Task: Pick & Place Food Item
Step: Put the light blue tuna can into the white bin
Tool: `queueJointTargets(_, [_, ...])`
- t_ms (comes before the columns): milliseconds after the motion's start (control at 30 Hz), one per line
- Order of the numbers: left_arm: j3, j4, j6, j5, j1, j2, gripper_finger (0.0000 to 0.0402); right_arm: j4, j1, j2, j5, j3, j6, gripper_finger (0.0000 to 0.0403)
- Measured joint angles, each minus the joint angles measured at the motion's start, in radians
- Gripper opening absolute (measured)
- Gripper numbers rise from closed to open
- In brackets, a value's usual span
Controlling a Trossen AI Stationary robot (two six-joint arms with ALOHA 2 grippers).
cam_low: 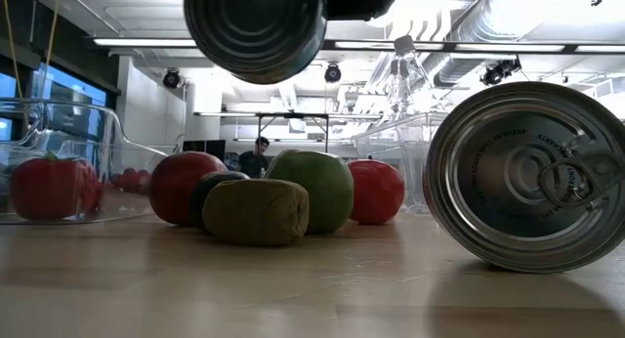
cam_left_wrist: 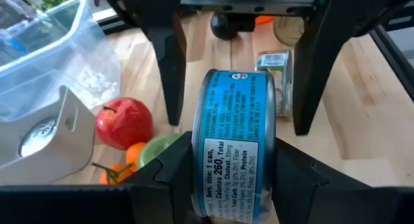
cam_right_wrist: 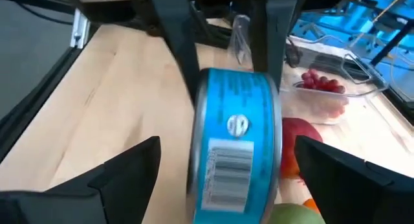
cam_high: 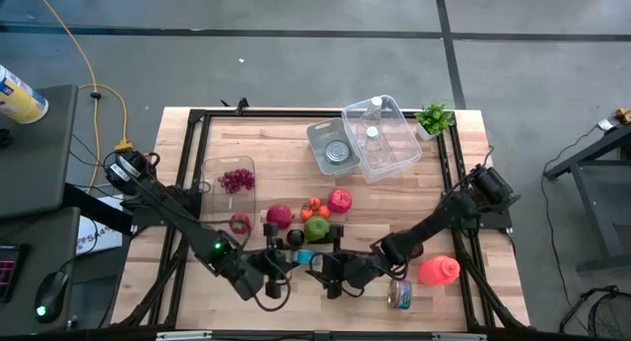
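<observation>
A blue-labelled tin can (cam_high: 304, 255) hangs above the table's near middle, and my left gripper (cam_high: 291, 264) is shut on it. In the left wrist view the can (cam_left_wrist: 236, 146) sits on edge between that gripper's fingers. My right gripper (cam_high: 321, 268) faces it from the right and is open. Its two fingers (cam_right_wrist: 129, 169) stand on either side of the can (cam_right_wrist: 236, 140) without touching it. In the low view the can (cam_low: 256, 30) shows end-on, high over the tabletop. My left gripper pinches the can between its two fingers, one on each flat end, at the rims (cam_left_wrist: 202, 153). The fingers come from the table's left, slanting slightly down. The can is lifted clear of the table, on edge, with its curved label side facing up.
A second tin (cam_high: 399, 295) lies on its side at the near right, beside a red pouch (cam_high: 439, 270). Apples and other fruit (cam_high: 315, 223) sit just behind the grippers. Farther back stand a grape tub (cam_high: 235, 180), a grey bin (cam_high: 330, 149) and a clear box (cam_high: 380, 134).
</observation>
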State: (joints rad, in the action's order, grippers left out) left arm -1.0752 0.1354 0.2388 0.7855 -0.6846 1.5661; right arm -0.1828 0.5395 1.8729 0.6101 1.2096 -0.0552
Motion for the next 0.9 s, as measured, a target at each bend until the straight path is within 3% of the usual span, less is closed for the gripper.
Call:
queueJointTargets(200, [0.0, -0.008, -0.034, 0.004, 0.004, 0.0, 0.0145, 0.014, -0.006, 0.0, -0.011, 0.0, 0.0, 0.0273])
queueJointTargets(467, [0.0, -0.021, -0.074, 0.023, 0.004, 0.0, 0.0145, 0.013, -0.015, 0.0, -0.006, 0.0, -0.019, 0.0118])
queueJointTargets(900, [-0.002, -0.044, -0.088, 0.059, 0.001, 0.001, 0.0189, 0.013, -0.016, 0.0, 0.025, 0.0, 0.004, 0.0118])
